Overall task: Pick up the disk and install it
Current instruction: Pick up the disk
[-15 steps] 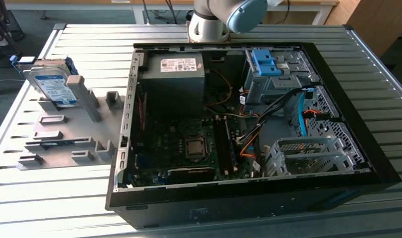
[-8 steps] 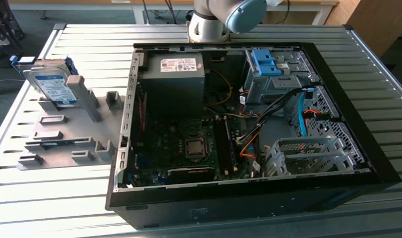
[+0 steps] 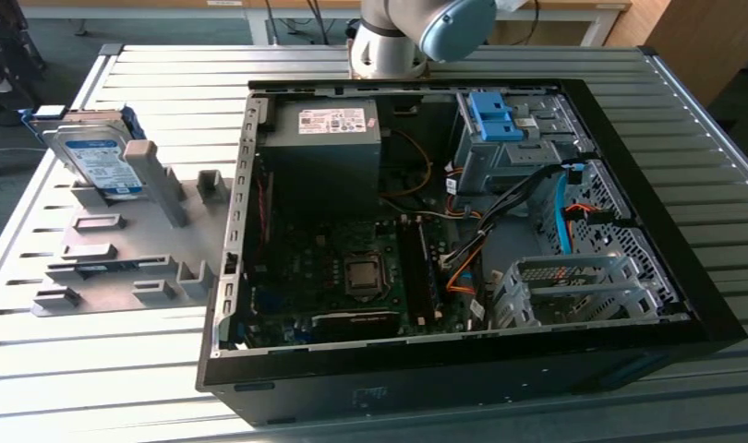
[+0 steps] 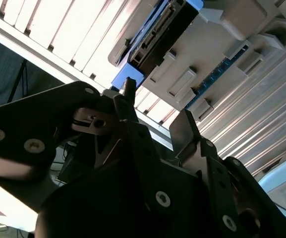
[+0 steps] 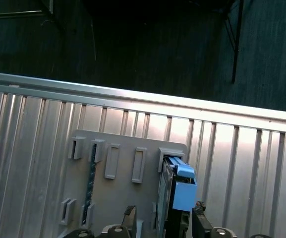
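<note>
The disk (image 3: 93,155) is a silver drive with a white-and-blue label and a blue carrier frame. It stands on edge in a grey holder plate (image 3: 103,249) on the exterior view's left. In the first wrist view the disk (image 5: 176,191) appears edge-on in that holder plate (image 5: 118,188). My gripper (image 5: 163,214) is open, and its two black fingertips (image 5: 129,213) show on either side of the disk, clear of it. In the second wrist view the gripper (image 4: 155,111) hangs apart from the disk (image 4: 157,29) with nothing between its fingers (image 4: 185,124).
An open computer case (image 3: 719,314) lies in the middle of the slatted metal table (image 3: 164,388). Inside are a dark grey box (image 3: 325,138), a drive cage (image 3: 522,157) with a blue bracket (image 3: 491,115), loose cables and a motherboard. The arm's joint (image 3: 405,37) rises behind the case.
</note>
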